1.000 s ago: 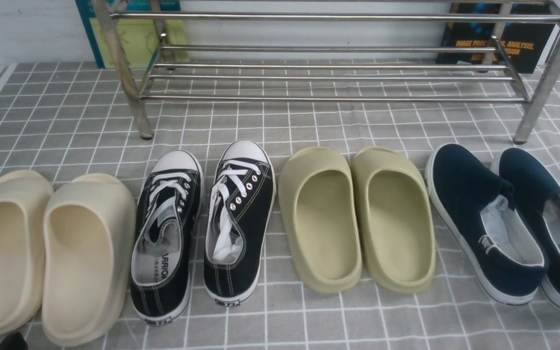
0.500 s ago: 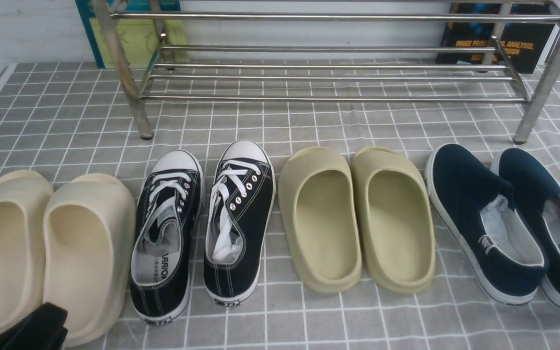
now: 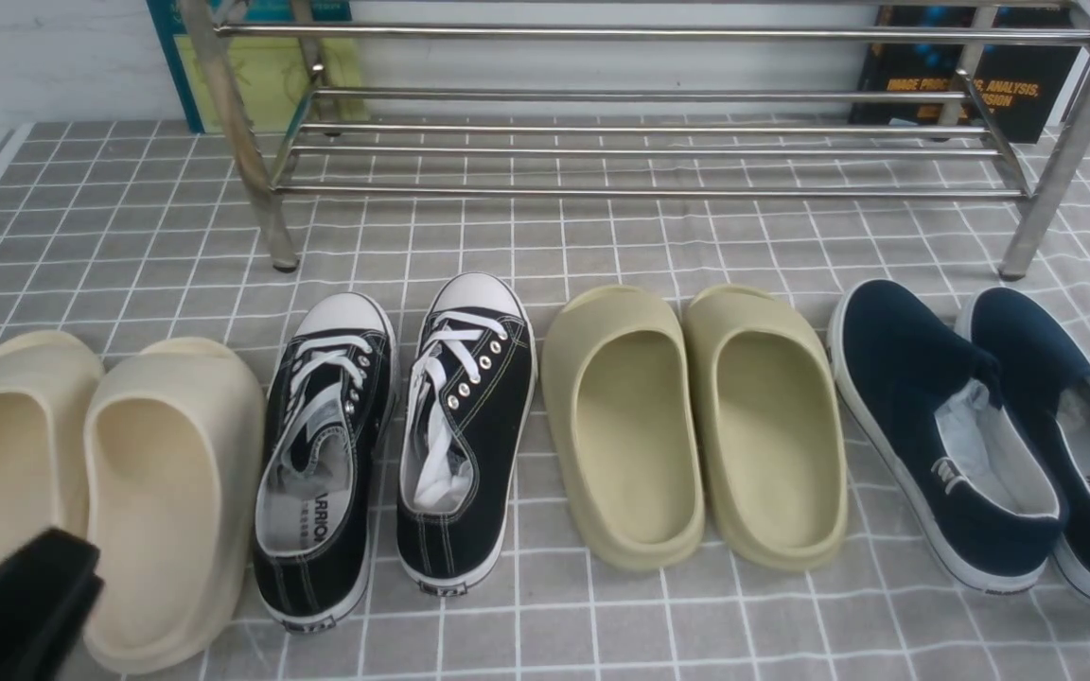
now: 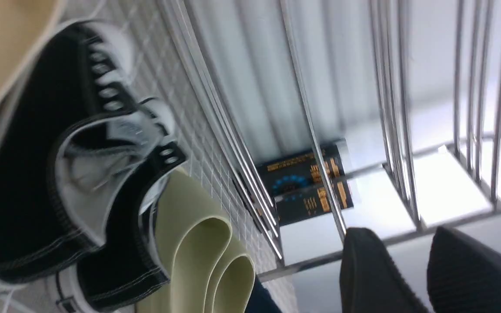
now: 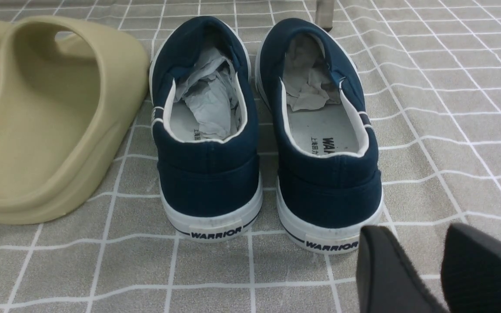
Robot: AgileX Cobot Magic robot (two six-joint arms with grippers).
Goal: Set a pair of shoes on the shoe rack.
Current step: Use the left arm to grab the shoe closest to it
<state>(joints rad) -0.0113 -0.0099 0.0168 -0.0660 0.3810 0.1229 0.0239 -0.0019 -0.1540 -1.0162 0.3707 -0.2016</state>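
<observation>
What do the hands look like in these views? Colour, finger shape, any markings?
Both are matte black. The left hand and right hand each show two tapering, blunt-tipped fingers with finely ribbed faces. No markings or cables visible.

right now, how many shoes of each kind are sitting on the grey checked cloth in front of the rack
cream foam slides: 2
black canvas lace-up sneakers: 2
olive foam slides: 2
navy laceless slip-ons: 2
total: 8 shoes, 4 pairs
</observation>
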